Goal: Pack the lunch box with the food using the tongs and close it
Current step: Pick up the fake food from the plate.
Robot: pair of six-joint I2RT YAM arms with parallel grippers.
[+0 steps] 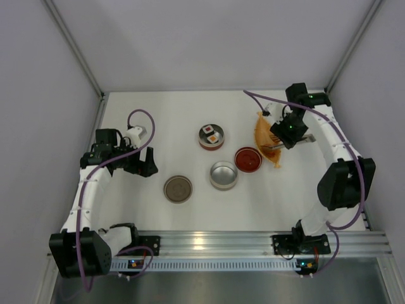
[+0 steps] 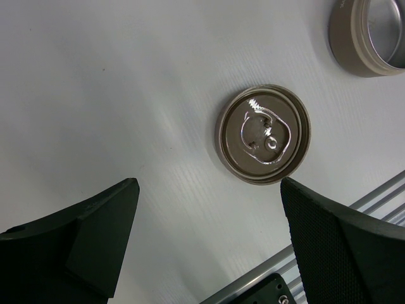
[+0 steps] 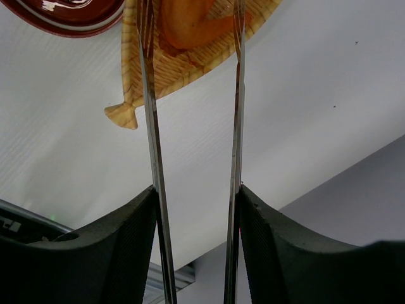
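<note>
The step in hand is picking up food. The right gripper is clamped on the tongs and holds them around the middle. The two thin arms of the tongs stand a little apart. In the right wrist view the tongs run straight from 6 o'clock up to 12 o'clock, and the tips point to 12 o'clock. The tips reach over the orange tray, one on each side of an orange chunk. I cannot tell if they touch it yet.

Seen from the top, the tray and the tongs are at about 2 o'clock on the table. The tin with food sits to their 9 o'clock side, with two white blocks inside, one with a red centre and one with an orange centre.

I think the next move needs a harder squeeze, so the tips pinch the chunk. Then comes a slow lift and a trip over to the tin.

The left gripper has its fingers wide apart and holds nothing. It hangs to the left of the round lid, beside an empty silver tin
</note>
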